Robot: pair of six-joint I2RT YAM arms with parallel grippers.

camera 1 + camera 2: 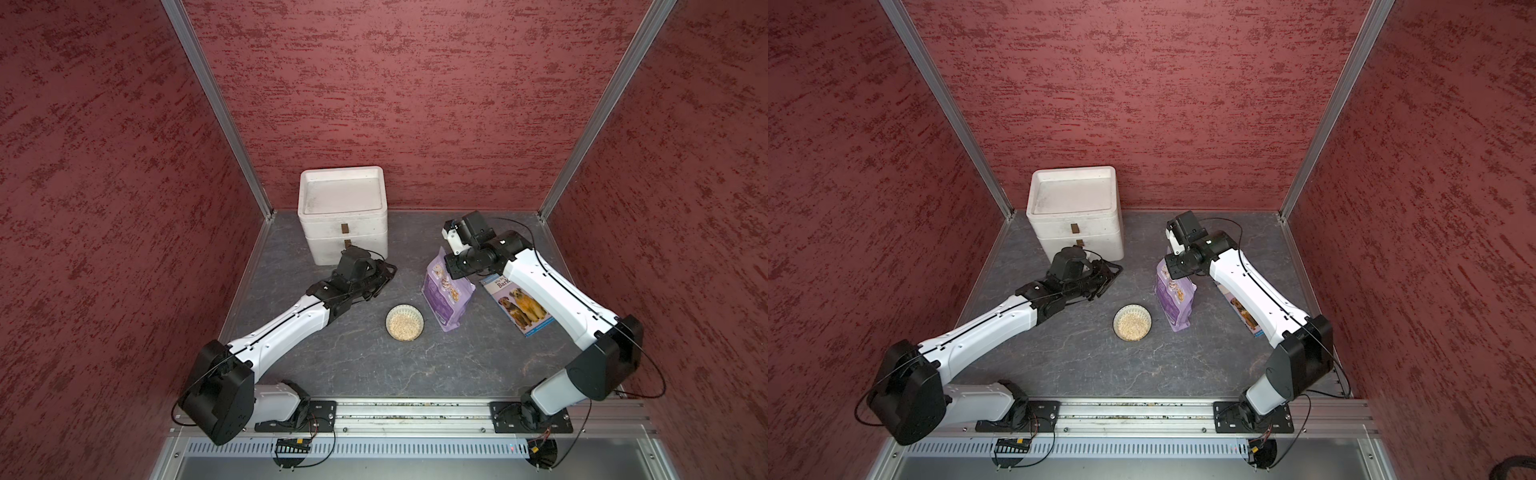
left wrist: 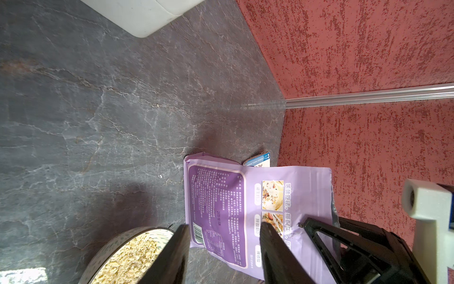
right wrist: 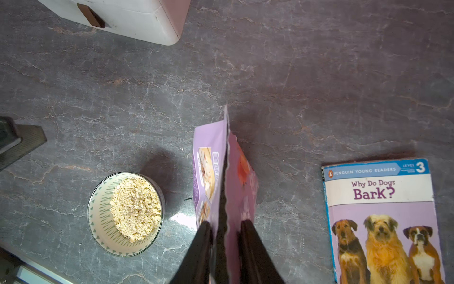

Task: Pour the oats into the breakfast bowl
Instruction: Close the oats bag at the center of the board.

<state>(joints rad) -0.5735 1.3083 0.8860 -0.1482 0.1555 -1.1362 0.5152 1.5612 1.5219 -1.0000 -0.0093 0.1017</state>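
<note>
The breakfast bowl [image 1: 389, 316], white with a green pattern, sits mid-table in both top views and holds a heap of pale oats [image 1: 405, 327]; the right wrist view shows the oats [image 3: 135, 209] piled inside the bowl [image 3: 99, 216]. The lavender pouch [image 1: 442, 301] stands upright just right of the bowl. My right gripper [image 3: 225, 222] comes down over the pouch [image 3: 208, 172]. Its fingers sit apart on either side of the pouch's top edge, whose mouth gapes between them. My left gripper [image 1: 390, 271] hangs raised and open to the bowl's far left, holding nothing.
A white drawer box [image 1: 343, 216] stands at the back, just behind the left gripper. A blue dog book [image 1: 519, 307] lies flat right of the pouch, partly under the right arm. Red walls enclose the grey table on three sides.
</note>
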